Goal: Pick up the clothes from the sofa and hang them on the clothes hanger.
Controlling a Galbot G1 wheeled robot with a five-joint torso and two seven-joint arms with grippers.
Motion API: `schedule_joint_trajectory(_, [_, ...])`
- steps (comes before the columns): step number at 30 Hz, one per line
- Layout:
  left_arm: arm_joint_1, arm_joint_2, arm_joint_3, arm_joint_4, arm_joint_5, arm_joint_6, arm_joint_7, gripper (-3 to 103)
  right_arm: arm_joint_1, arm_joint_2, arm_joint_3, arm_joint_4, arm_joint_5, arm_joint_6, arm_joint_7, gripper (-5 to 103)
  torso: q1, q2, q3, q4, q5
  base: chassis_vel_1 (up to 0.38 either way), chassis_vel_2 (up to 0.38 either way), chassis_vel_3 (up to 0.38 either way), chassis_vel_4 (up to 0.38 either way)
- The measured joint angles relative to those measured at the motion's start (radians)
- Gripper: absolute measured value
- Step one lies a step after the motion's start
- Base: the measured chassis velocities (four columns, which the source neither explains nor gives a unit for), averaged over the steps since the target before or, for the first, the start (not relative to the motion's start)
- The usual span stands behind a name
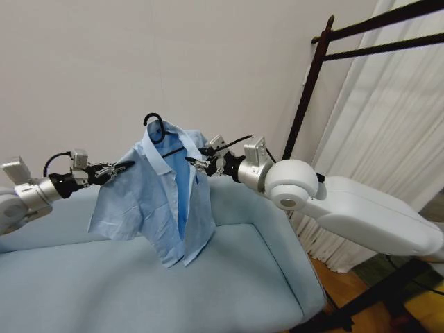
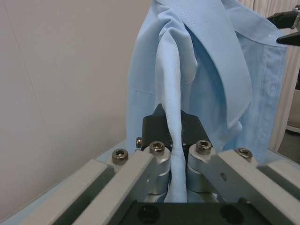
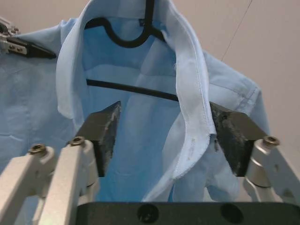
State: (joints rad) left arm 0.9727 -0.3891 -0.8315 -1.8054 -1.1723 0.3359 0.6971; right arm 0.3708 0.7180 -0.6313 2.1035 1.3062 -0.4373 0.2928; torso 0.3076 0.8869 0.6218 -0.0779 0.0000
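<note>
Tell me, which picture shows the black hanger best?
The right wrist view: the hanger sits close, its hook and bar clear inside the shirt collar. The head view shows its hook above the collar and only part of the bar. In the left wrist view the shirt covers it.

It looks like a living room in a home: a pale blue sofa (image 1: 139, 291) stands against a plain white wall (image 1: 139, 55), long white curtains (image 1: 378, 139) hang to a wooden floor (image 1: 341, 283), and a dark clothes rack (image 1: 311, 80) stands beside the sofa.
</note>
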Motion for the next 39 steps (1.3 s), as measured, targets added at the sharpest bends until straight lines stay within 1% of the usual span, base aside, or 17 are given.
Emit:
schedule_joint_trajectory(1, [-0.003, -0.001, 0.000, 0.007, 0.003, -0.001, 0.007, 2, 0.004, -0.004, 0.008, -0.001, 0.012, 0.001, -0.002, 62, 0.000, 0.000, 0.000, 0.0000, 0.0001, 0.000, 0.000, 0.000, 0.000])
schedule_joint_trajectory(4, [-0.005, -0.003, 0.002, 0.016, 0.008, -0.003, 0.016, 2, 0.028, -0.007, 0.024, -0.018, 0.038, 0.002, -0.009, 73, 0.000, 0.000, 0.000, 0.0000, 0.0000, 0.000, 0.000, 0.000, 0.000])
schedule_joint_trajectory(7, [-0.008, -0.008, 0.006, 0.020, 0.012, -0.005, 0.023, 2, 0.065, -0.006, 0.032, -0.044, 0.064, 0.004, -0.015, 90, 0.000, 0.000, 0.000, 0.0000, 0.0000, 0.000, 0.000, 0.000, 0.000])
schedule_joint_trajectory(9, [-0.009, -0.010, 0.007, 0.020, 0.013, -0.006, 0.023, 2, 0.074, -0.005, 0.035, -0.049, 0.072, 0.004, -0.015, 90, 0.000, 0.000, 0.000, 0.0000, 0.0000, 0.000, 0.000, 0.000, 0.000])
schedule_joint_trajectory(11, [-0.010, -0.014, 0.009, 0.022, 0.015, -0.011, 0.032, 2, 0.089, -0.001, 0.042, -0.068, 0.081, 0.004, -0.023, 98, 0.000, 0.000, 0.000, 0.0000, 0.0000, 0.000, 0.000, 0.000, 0.000])
schedule_joint_trajectory(14, [-0.011, -0.016, 0.009, 0.029, 0.021, -0.016, 0.054, 2, 0.110, 0.003, 0.040, -0.105, 0.088, 0.006, -0.061, 100, 0.000, 0.000, 0.000, 0.0000, 0.0001, 0.000, 0.000, 0.000, 0.000])
schedule_joint_trajectory(17, [-0.011, -0.016, 0.009, 0.048, 0.040, -0.037, 0.108, 2, 0.162, 0.004, 0.013, -0.176, 0.107, -0.008, -0.205, 100, 0.000, 0.000, 0.000, 0.0000, -0.0001, 0.000, 0.000, 0.000, 0.000])
schedule_joint_trajectory(18, [-0.012, -0.017, 0.009, 0.052, 0.048, -0.046, 0.123, 2, 0.187, 0.008, -0.005, -0.228, 0.092, -0.009, -0.301, 100, 0.000, 0.000, 0.000, 0.0000, -0.0002, 0.000, 0.000, 0.000, 0.000])
schedule_joint_trajectory(19, [-0.012, -0.017, 0.009, 0.052, 0.048, -0.046, 0.123, 2, 0.187, 0.008, -0.005, -0.228, 0.092, -0.009, -0.301, 100, 0.000, 0.000, 0.000, 0.0000, -0.0002, 0.000, 0.000, 0.000, 0.000])
schedule_joint_trajectory(22, [-0.021, -0.019, 0.006, 0.059, 0.061, -0.050, 0.173, 2, 0.223, 0.033, -0.031, -0.361, 0.038, 0.005, -0.526, 102, 0.000, 0.000, 0.000, 0.0001, 0.0000, 0.000, 0.000, 0.000, 0.000])
schedule_joint_trajectory(23, [-0.024, -0.019, 0.006, 0.063, 0.062, -0.050, 0.191, 2, 0.232, 0.043, -0.034, -0.411, 0.027, 0.001, -0.610, 100, 0.000, 0.000, 0.000, 0.0001, 0.0000, 0.000, 0.000, 0.000, 0.000])
schedule_joint_trajectory(24, [-0.024, -0.019, 0.006, 0.063, 0.062, -0.050, 0.191, 2, 0.232, 0.043, -0.034, -0.411, 0.027, 0.001, -0.610, 100, 0.000, 0.000, 0.000, 0.0001, 0.0000, 0.000, 0.000, 0.000, 0.000])
schedule_joint_trajectory(25, [-0.026, -0.019, 0.005, 0.066, 0.063, -0.050, 0.200, 2, 0.237, 0.048, -0.037, -0.436, 0.022, -0.004, -0.650, 99, 0.000, 0.000, 0.000, 0.0002, -0.0001, 0.000, 0.000, 0.000, 0.000])
schedule_joint_trajectory(26, [-0.036, -0.018, 0.005, 0.077, 0.067, -0.050, 0.238, 2, 0.253, 0.058, -0.051, -0.491, 0.010, -0.017, -0.754, 97, 0.000, 0.000, 0.000, 0.0001, 0.0000, 0.000, 0.000, 0.000, 0.000])
schedule_joint_trajectory(29, [-0.052, -0.016, 0.007, 0.092, 0.070, -0.050, 0.289, 2, 0.272, 0.080, -0.079, -0.579, -0.027, -0.021, -0.927, 95, 0.000, 0.000, 0.000, -0.0001, 0.0000, 0.000, 0.000, 0.000, 0.000])
schedule_joint_trajectory(34, [-0.064, -0.014, 0.011, 0.101, 0.077, -0.047, 0.327, 2, 0.277, 0.104, -0.091, -0.626, -0.070, -0.026, -0.988, 97, 0.000, 0.000, 0.000, 0.0001, 0.0001, 0.000, 0.000, 0.000, 0.000])
schedule_joint_trajectory(39, [-0.079, -0.012, 0.017, 0.113, 0.090, -0.045, 0.370, 2, 0.302, 0.133, -0.108, -0.652, -0.102, -0.099, -1.057, 98, 0.000, 0.000, 0.000, 0.0001, -0.0001, 0.000, 0.000, 0.000, 0.000])
